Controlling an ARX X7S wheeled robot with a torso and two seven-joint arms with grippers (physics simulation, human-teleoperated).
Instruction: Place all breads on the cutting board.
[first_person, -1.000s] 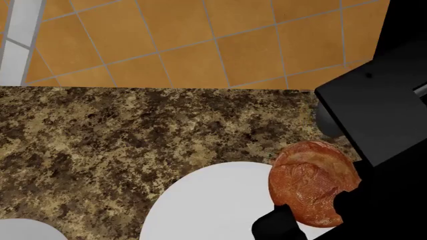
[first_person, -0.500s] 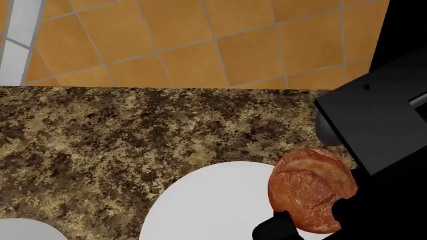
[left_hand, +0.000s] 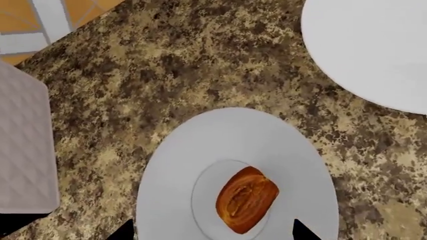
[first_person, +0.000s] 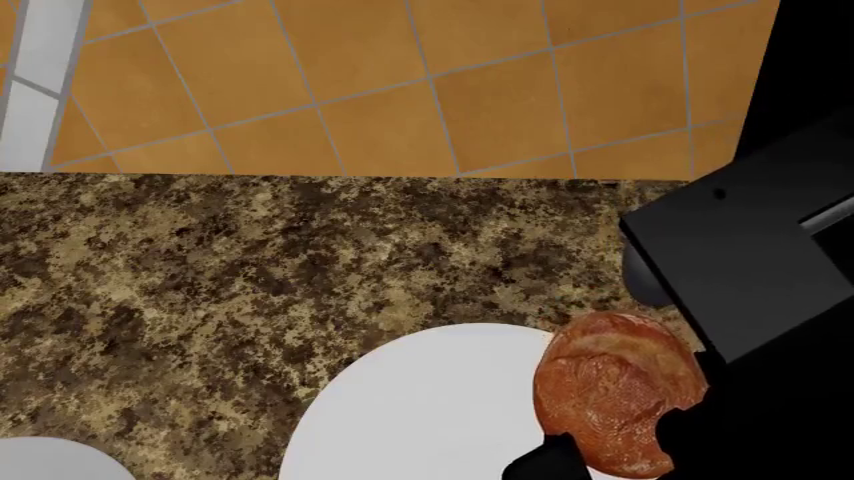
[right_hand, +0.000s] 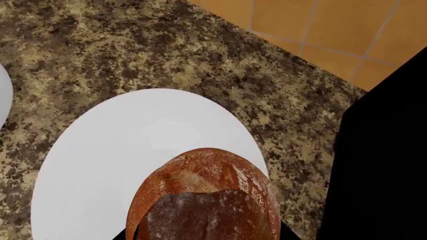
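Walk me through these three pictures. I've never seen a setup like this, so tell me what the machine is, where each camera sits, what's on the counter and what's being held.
This is a simulated two-armed wheeled robot, steered by a person. One picture comes from a camera on its head, looking down at a speckled stone counter. The other two come from cameras near each gripper.

In the head view, the right gripper, a black shape, appears to hold a round reddish-brown boule over a white plate. The right wrist view shows that boule from close up; whether it is touching the plate is unclear.

The left wrist view looks down on a small golden pastry lying on a second white plate. Only the tips of the left gripper show, spread wide and holding nothing.

No cutting board is visible in any picture.
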